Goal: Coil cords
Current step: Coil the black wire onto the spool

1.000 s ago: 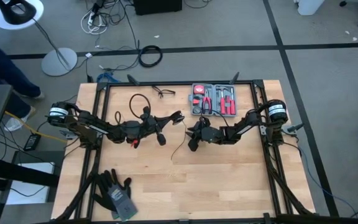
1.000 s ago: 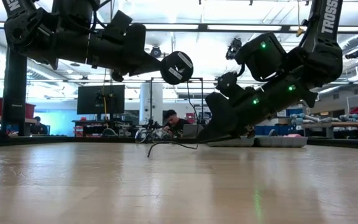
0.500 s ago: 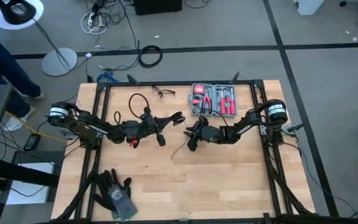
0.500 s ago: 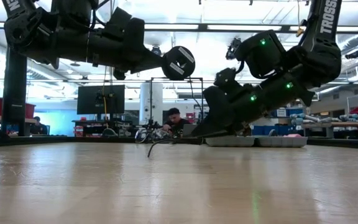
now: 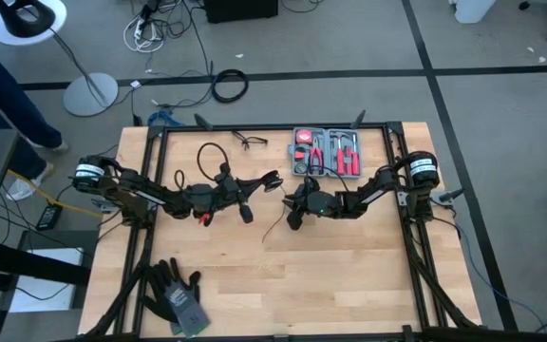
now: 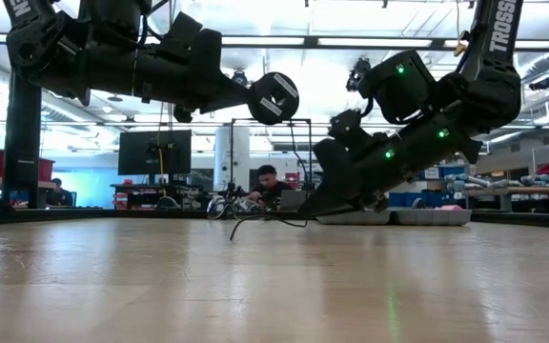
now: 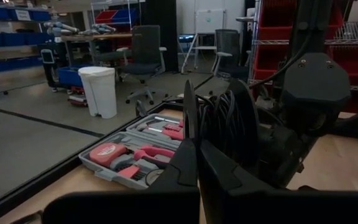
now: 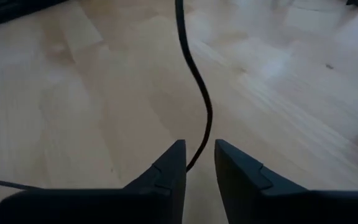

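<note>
- The right gripper (image 8: 199, 163) is being held low over the table's centre, its fingers (image 8: 166, 168) standing slightly apart with the thin cord (image 8: 199, 99) running between them; a firm grip cannot be confirmed.
- The cord (image 5: 275, 220) is being trailed toward six o'clock across the table (image 5: 349, 285).
- The left gripper (image 5: 275, 179) is being kept shut, raised at nine o'clock of the right one.
- A tool case (image 5: 328, 152) is lying at twelve o'clock.

Thin black cord (image 8: 199, 99) on pale wood table (image 8: 73, 93); red-handled tools (image 5: 348, 154) in grey case.
</note>
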Available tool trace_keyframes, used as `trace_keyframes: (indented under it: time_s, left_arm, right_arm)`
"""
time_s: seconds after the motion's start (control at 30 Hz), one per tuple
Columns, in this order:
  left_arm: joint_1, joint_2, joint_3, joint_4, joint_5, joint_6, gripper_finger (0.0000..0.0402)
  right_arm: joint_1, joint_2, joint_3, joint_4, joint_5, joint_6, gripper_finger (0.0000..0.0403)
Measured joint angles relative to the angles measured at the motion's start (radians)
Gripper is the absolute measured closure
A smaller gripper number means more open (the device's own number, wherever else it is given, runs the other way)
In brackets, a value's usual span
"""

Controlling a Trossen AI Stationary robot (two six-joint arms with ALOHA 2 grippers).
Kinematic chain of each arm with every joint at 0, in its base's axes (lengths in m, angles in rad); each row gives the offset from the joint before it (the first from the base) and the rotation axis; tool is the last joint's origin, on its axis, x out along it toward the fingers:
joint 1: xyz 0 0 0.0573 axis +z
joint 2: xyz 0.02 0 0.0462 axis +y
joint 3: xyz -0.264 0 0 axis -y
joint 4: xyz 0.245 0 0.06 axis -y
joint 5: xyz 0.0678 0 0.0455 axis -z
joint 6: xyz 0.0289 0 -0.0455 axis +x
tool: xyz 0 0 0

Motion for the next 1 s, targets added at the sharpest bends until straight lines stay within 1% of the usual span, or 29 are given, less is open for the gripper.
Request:
trace_keyframes:
  time_s: [0.07, 0.13, 0.23, 0.3, 0.5, 0.73, 1.0]
  left_arm:
    - [0.000, 0.000, 0.000, 0.000, -0.004, 0.000, 0.0401]
    - [0.000, 0.000, 0.000, 0.000, -0.009, 0.000, 0.0401]
    - [0.000, 0.000, 0.000, 0.001, -0.012, 0.000, 0.0401]
    - [0.000, 0.000, 0.000, 0.003, -0.013, 0.000, 0.0401]
    - [0.000, 0.000, 0.000, 0.008, -0.013, 0.000, 0.0401]
    - [0.000, 0.000, 0.000, -0.008, -0.014, -0.002, 0.0401]
    - [0.000, 0.000, 0.000, -0.059, -0.023, -0.003, 0.0401]
  right_arm:
    - [0.000, 0.000, 0.000, 0.000, -0.019, 0.012, 0.0321]
    - [0.000, 0.000, 0.000, -0.001, -0.048, 0.012, 0.0332]
    - [0.000, 0.000, 0.000, 0.000, -0.078, 0.012, 0.0380]
    - [0.001, 0.000, 0.001, -0.001, -0.091, 0.009, 0.0394]
    - [0.013, 0.000, 0.065, -0.024, -0.106, 0.005, 0.0400]
    - [0.017, 0.000, 0.227, -0.249, -0.127, -0.059, 0.0402]
    - [0.020, 0.000, 0.365, -0.285, -0.155, -0.170, 0.0402]
